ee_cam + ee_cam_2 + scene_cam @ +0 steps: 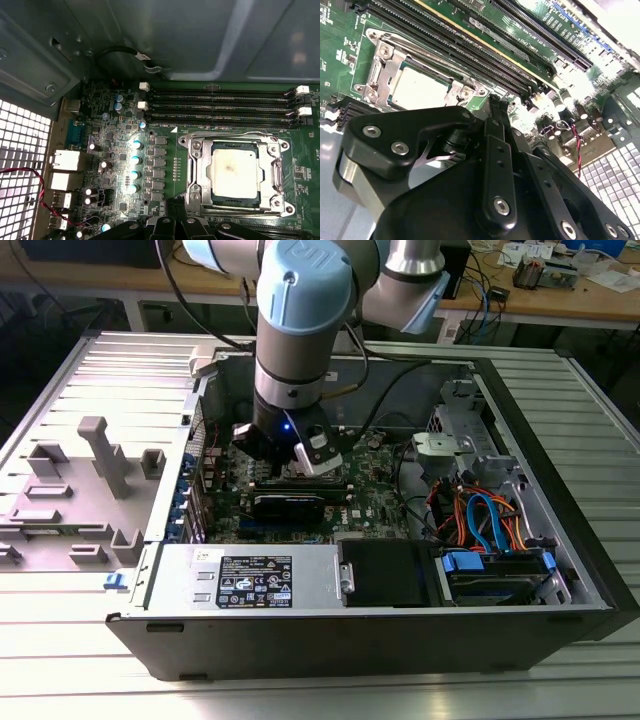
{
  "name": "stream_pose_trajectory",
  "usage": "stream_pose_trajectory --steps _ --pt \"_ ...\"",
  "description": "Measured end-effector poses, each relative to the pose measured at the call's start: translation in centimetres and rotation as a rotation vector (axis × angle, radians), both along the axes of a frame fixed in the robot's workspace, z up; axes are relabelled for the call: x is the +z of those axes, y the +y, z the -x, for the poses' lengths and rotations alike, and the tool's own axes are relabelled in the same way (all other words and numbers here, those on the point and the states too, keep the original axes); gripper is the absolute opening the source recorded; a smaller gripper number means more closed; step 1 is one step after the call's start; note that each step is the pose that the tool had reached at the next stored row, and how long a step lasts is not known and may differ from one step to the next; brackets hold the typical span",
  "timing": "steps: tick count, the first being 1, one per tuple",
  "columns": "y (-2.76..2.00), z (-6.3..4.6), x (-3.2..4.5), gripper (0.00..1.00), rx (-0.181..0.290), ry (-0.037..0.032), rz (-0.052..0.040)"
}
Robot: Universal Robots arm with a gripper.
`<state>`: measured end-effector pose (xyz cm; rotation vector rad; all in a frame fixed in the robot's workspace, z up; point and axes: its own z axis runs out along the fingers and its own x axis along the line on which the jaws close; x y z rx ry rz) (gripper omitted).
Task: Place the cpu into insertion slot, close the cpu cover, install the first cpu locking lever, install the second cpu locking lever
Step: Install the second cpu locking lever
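Observation:
The cpu [235, 172] [420, 90], a dull silver square, lies flat in the insertion slot [260, 201] on the green motherboard. The cpu cover [197, 167] [385, 62] is down around it, its cut-out framing the chip's top. A thin wire locking lever [225, 134] runs along the socket's edge by the memory slots. My gripper [177, 222] [495, 102] [290, 455] hangs just above the board, a short way off one side of the socket. It is shut with nothing in it and touches neither chip nor cover.
Long black memory slots [220, 105] run beside the socket. A row of capacitors [135, 165] stands on its other side. The open case's walls [560, 430], its power supply [260, 580], drive bay [495, 565] and cables hem in the board.

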<state>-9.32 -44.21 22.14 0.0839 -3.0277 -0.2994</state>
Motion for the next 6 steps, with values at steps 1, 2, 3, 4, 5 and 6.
stream_pose_trajectory --steps 1,2,3,4,5,6 --pt "0.0 0.0 0.01 0.11 0.0 0.0 0.0005" --pt "0.0 0.0 0.01 0.11 0.0 0.0 0.0008" --pt "-0.01 0.0 0.02 0.11 0.0 0.0001 0.0012" --pt "0.0 0.0 0.02 0.11 0.0 0.0 0.0014" --pt "0.0 0.0 0.01 0.11 0.0 0.0 0.0015" --pt "0.0 0.0 0.02 0.11 0.0 0.0 0.0016"
